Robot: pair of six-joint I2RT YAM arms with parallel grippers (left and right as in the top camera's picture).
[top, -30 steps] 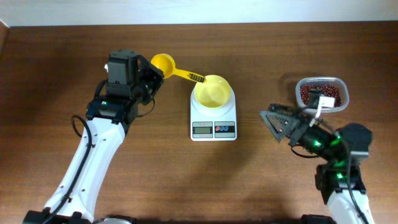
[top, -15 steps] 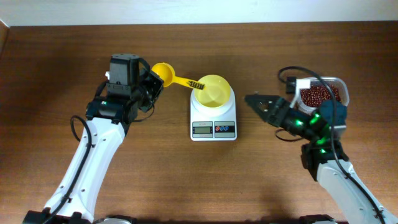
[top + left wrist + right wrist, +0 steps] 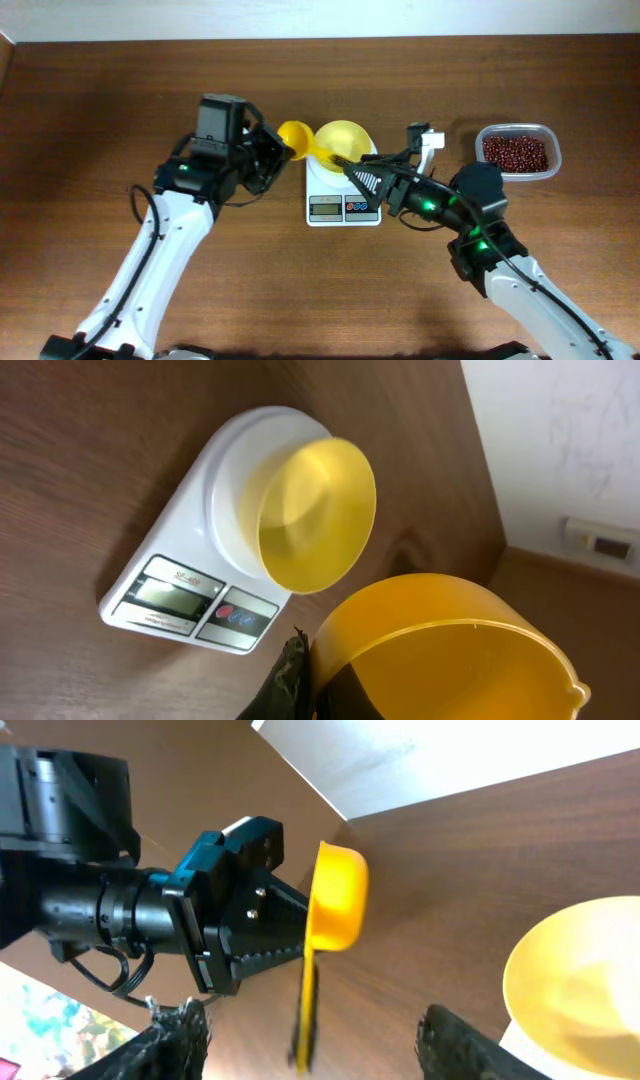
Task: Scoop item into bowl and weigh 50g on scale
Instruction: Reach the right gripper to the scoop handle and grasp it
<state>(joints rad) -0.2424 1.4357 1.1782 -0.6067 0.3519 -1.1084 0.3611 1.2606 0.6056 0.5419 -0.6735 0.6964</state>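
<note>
In the clear tub [image 3: 548,166] at far right, a heap of small reddish-brown beans [image 3: 515,151], well apart from the scale [image 3: 343,205]. On the scale, the pale-yellow bowl [image 3: 345,142], empty. Just left of it, an empty yellow scoop [image 3: 295,138], clamped at the cup's rim by the left gripper [image 3: 290,942]. Right gripper [image 3: 352,172] parted, fingers astride the scoop's handle, gripping nothing.

- This looks like a robot test bench in a lab or office room, not a home kitchen.
- A white left arm [image 3: 150,262] and right arm [image 3: 545,305], both with loose black cables, come up from the lower edge of the overhead view.
- They work over a dark wood-grain table [image 3: 260,300].
- A plain white wall [image 3: 300,18] runs along the top edge, and a white wall fitting [image 3: 598,541] shows at the right of the left wrist view.
- A small scale [image 3: 343,208], a bowl, a scoop and a clear tub [image 3: 550,168] of beans [image 3: 516,151] are the only kitchen things.
</note>
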